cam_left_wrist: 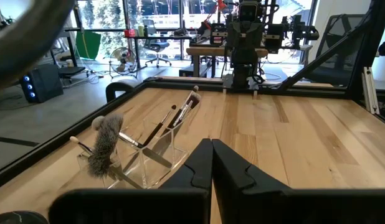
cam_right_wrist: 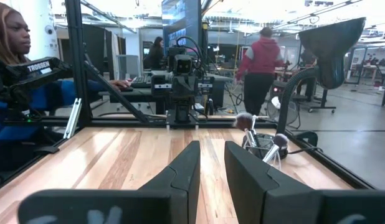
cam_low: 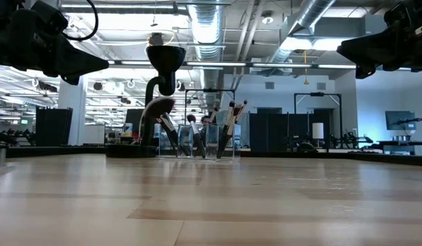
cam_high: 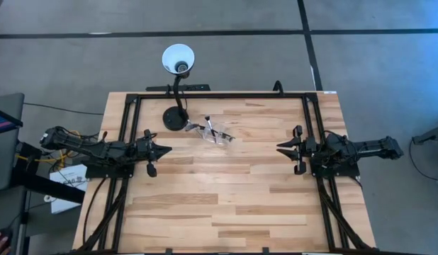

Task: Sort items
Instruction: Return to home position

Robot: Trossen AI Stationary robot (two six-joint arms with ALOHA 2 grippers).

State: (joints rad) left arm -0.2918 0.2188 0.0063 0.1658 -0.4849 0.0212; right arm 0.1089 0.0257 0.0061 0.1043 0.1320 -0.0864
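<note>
A wide, bright workshop lies beyond the wooden table (cam_high: pixel 226 205), whose boards show no loose brushes anywhere around the lamp (cam_high: pixel 175 117). By that, the sorting looks finished, and all that seems left is for the arms to park.

The left gripper (cam_high: pixel 168 149) hangs near the lamp's base, on the side toward the table's front edge. Its fingers are pressed together on nothing. The right gripper (cam_high: pixel 279 148) waits well apart from the lamp, toward the opposite side of the table, fingers a little apart and empty.

Just beside the lamp's base stands the clear organizer (cam_high: pixel 217 134). The makeup brushes (cam_low: pixel 197 130) all stand in its sections, heads up and leaning at angles. They are slim and dark-handled, with silvery ferrules — the fan-headed brush (cam_left_wrist: pixel 105 146), grey and fluffy, sits in the section closest to the lamp.
</note>
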